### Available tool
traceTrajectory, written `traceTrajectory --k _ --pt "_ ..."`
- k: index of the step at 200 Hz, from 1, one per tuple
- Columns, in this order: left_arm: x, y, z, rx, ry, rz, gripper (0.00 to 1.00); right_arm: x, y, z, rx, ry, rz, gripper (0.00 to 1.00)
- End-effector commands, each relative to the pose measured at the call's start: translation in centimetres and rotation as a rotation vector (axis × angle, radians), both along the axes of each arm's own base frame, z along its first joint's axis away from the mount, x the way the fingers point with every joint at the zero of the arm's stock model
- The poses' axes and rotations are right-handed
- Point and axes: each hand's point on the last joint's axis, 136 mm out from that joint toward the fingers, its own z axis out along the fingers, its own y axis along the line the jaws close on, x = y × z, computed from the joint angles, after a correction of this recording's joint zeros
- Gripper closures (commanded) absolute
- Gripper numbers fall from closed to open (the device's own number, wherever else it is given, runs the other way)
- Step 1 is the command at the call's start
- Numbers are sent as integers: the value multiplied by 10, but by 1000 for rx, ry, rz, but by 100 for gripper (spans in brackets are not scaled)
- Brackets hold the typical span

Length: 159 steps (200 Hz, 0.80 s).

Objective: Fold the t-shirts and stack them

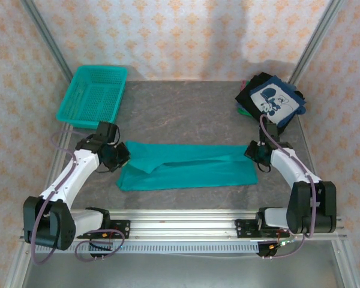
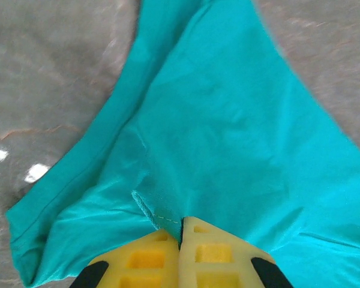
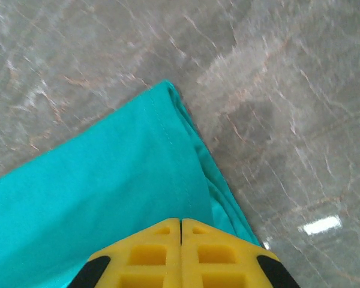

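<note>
While apart from the mesh basket (image 1: 90, 96), left tool (image 2: 181, 225) clenched on teal t-shirt (image 1: 192, 168) and right tool empty above it.

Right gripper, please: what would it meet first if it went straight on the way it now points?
The teal t-shirt below the closed jaws of the right gripper; beyond it, probably the table.

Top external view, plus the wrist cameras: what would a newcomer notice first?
A teal t-shirt, folded into a long band, lies across the middle of the table, the left tool shut on one end and the right tool empty above the other. Dark folded t-shirts, the top one with a white-blue graphic, sit at the far right corner; a teal mesh basket at the far left.
</note>
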Motion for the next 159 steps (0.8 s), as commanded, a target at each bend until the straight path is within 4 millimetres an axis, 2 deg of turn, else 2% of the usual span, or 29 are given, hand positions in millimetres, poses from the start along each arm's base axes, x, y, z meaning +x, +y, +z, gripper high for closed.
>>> traceTrajectory --k 1,13,20,27,36,43,49,58,74,92,113,139,159 --pt "-10 8 -14 21 18 41 100 -17 -6 -8 -1 33 -62 86" --pt "-17 8 -24 18 41 52 100 -22 -7 -12 2 50 -78 73" --pt "-19 8 -28 11 47 56 90 -24 -8 -13 1 54 -98 60" --pt "-21 6 -30 3 50 54 82 -27 -11 -14 -5 63 -117 53" --pt "-24 6 -31 0 48 55 70 -30 -14 -12 -15 68 -143 47" --pt "-25 6 -29 -4 39 58 56 -30 -15 -9 -17 61 -156 43" --pt "-26 6 -26 -7 24 58 48 -30 -16 -6 -17 49 -166 41" --pt "-27 6 -20 -10 1 66 41 -30 -17 -3 -13 38 -182 38" --pt "-27 6 -6 -18 -56 76 33 -23 -12 16 27 -52 -191 32" --pt "-31 9 4 -8 -87 80 28 -12 6 30 129 -118 -141 26" --pt "-36 4 8 -15 -73 44 27 -3 32 41 250 -151 -54 21" --pt "-34 -22 12 -50 -58 -68 29 -3 66 47 340 -129 85 21" --pt "-30 -46 12 -42 -47 -168 34 -11 97 45 384 -83 211 21"
